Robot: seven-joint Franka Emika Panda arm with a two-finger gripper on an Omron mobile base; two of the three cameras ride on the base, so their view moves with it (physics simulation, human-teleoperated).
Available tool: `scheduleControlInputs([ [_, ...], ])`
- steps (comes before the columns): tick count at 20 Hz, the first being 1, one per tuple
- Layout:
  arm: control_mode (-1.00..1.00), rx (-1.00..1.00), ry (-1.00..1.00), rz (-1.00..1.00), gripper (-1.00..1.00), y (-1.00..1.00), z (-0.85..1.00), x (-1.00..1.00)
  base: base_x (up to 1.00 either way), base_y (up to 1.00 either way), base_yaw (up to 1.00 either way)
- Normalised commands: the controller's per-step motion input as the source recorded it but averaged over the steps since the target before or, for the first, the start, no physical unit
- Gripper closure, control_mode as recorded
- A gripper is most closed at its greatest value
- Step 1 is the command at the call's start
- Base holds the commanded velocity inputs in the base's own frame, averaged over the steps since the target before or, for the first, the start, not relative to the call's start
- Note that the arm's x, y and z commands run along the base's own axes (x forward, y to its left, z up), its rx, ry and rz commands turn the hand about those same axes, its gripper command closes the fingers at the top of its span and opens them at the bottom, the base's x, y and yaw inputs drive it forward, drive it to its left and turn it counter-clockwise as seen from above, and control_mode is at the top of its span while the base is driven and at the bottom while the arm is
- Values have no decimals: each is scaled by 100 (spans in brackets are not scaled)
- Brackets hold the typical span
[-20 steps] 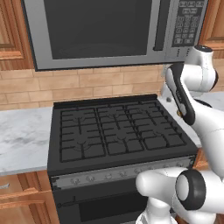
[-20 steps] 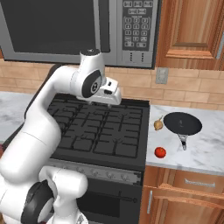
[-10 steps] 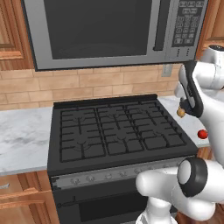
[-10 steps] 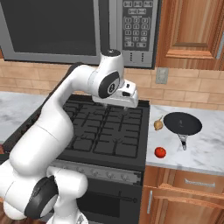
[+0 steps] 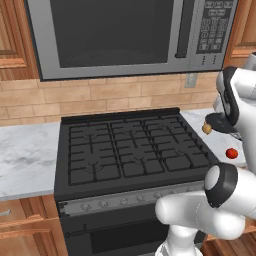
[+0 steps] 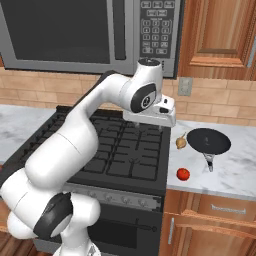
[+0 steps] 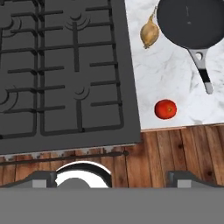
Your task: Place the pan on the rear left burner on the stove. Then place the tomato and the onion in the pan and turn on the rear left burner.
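Note:
The black pan [image 6: 208,140] lies on the marble counter right of the stove [image 6: 131,150], its silvery handle [image 7: 202,72] pointing toward the counter's front edge. The tan onion [image 6: 181,142] sits just left of the pan, and the red tomato [image 6: 183,174] rests near the counter's front edge. My gripper [image 6: 150,128] hangs open and empty above the stove's right rear part, left of the onion. In the hand view the pan [image 7: 190,22], onion [image 7: 149,35] and tomato [image 7: 166,109] lie to the upper right. The rear left burner [image 5: 90,134] is bare.
A grey microwave [image 5: 125,35] hangs above the stove, with wooden cabinets [image 6: 220,35] beside it. Marble counter [image 5: 25,155] runs left of the stove too. A silver knob strip [image 5: 120,200] lines the stove's front. A wall outlet [image 6: 184,86] sits behind the pan.
The arm has swung to the right across the stove, bringing the hand from over the middle grates to the stove's right rear. Pan, onion and tomato have not moved.

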Motion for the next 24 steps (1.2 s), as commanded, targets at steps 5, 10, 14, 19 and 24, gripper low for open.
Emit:
scheduleControlInputs([
  [5,-100,2,4,0,-100,-45,-11,0,0,0,0],
  [10,-100,2,4,0,-100,-44,-14,0,0,0,0],
  [14,-100,2,0,0,-100,-41,-17,0,0,0,0],
  [19,-100,1,0,0,-100,-40,-16,2,0,0,0],
  [24,-100,1,0,0,-100,-41,-15,10,0,0,0],
])
